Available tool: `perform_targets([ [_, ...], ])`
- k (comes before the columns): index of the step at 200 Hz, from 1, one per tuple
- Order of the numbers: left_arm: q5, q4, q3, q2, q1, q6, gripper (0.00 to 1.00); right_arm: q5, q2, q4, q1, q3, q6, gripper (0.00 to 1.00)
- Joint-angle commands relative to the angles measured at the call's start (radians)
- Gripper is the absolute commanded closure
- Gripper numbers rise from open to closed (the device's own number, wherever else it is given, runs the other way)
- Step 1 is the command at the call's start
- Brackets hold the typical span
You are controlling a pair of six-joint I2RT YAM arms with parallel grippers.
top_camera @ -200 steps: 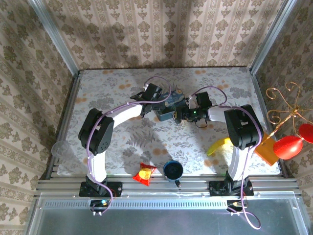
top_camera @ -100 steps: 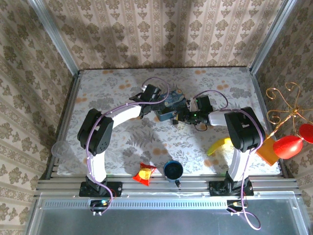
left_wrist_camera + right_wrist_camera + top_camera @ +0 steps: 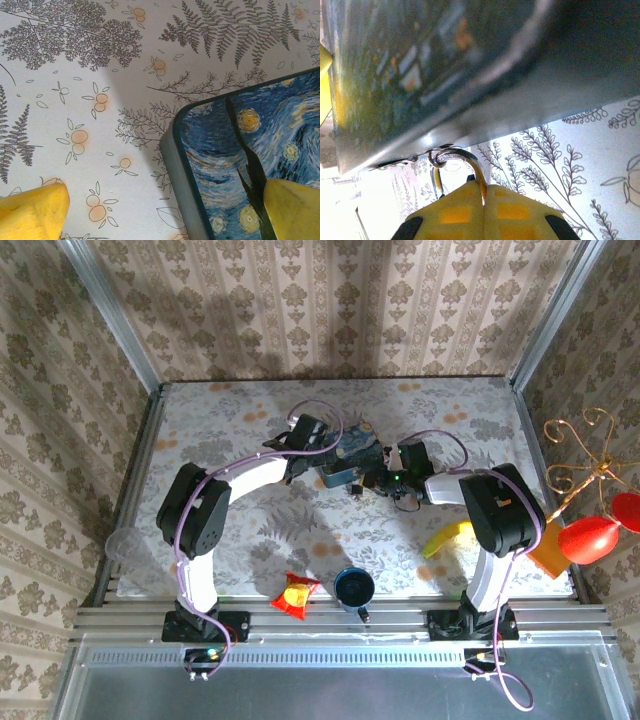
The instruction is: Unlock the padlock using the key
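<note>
From above, you see both arms reaching to the middle of the flowered tabletop (image 3: 220,410), meeting at a blue tin (image 3: 350,458) painted with a starry night. Your left pincer (image 3: 330,462) comes at the tin from the left, and your right pincer (image 3: 368,480) sits against its near right side. Nearer the arm bases lie a red and yellow snack packet (image 3: 295,595) and a dark blue cup (image 3: 354,587). A banana (image 3: 450,538) lies by the right arm. The lock is too small to make out from up here.

On your left wrist camera, the left pincer (image 3: 162,212) stands wide apart and holds nothing. One yellow fingertip (image 3: 32,212) hangs over bare tabletop (image 3: 75,75). The other is over the lid of the blue tin (image 3: 240,165), whose rounded corner lies between them.

On your right wrist camera, the right pincer (image 3: 484,192) is fully closed, its yellow pads (image 3: 510,212) pressed together just below the tin's (image 3: 470,65) edge. It grips the padlock (image 3: 472,167). The body is hidden behind the pads, so you see just the silvery shackle (image 3: 462,155) arching out of them. That shackle is hooked through a small ring (image 3: 437,160) at the tin's rim. Fern-patterned tabletop (image 3: 600,150) shows to the right.
</note>
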Motion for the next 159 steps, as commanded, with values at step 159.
perform_targets([
  [159, 0.028, -0.127, -0.154, -0.064, 0.010, -0.059, 0.00, 0.158, -0.077, -0.034, 0.028, -0.013, 0.209, 1.00],
])
